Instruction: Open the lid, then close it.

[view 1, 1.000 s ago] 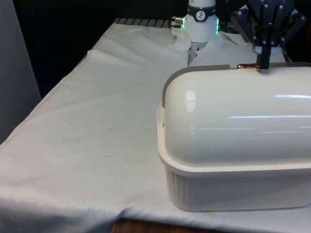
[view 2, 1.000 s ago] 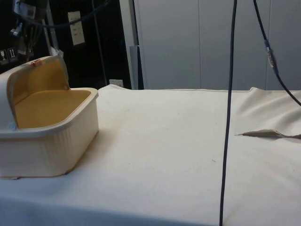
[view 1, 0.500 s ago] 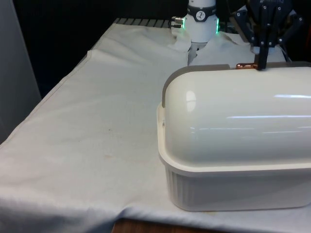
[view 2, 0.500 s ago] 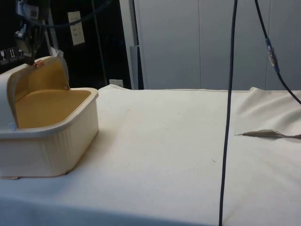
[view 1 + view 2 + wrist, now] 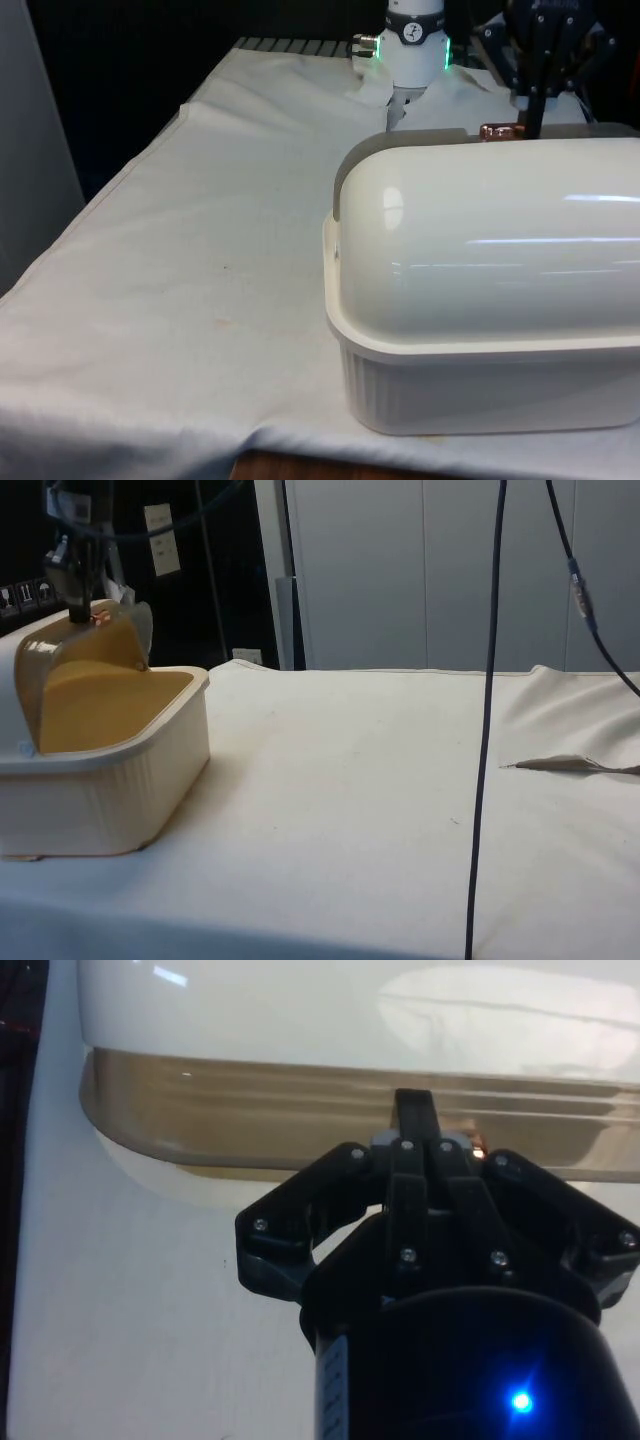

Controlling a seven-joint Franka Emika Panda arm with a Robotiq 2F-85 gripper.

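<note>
One gripper (image 5: 530, 112) I see pinched together on the copper handle (image 5: 497, 131) — atop the bread box's (image 5: 480, 390) rolled-back lid (image 5: 95, 660).

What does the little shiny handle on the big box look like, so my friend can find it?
Find the big cream bread box on the white cloth. Along the top edge of its rounded lid, right beside the black gripper, sits the handle: small, copper-coloured and shiny, unlike the pale plastic around it.

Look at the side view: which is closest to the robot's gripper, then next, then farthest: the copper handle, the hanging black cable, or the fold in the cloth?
1. Copper handle: on the lid's edge, right at the gripper.
2. Black cable: hanging across the table's middle.
3. Cloth fold: far side, past the cable.
</note>
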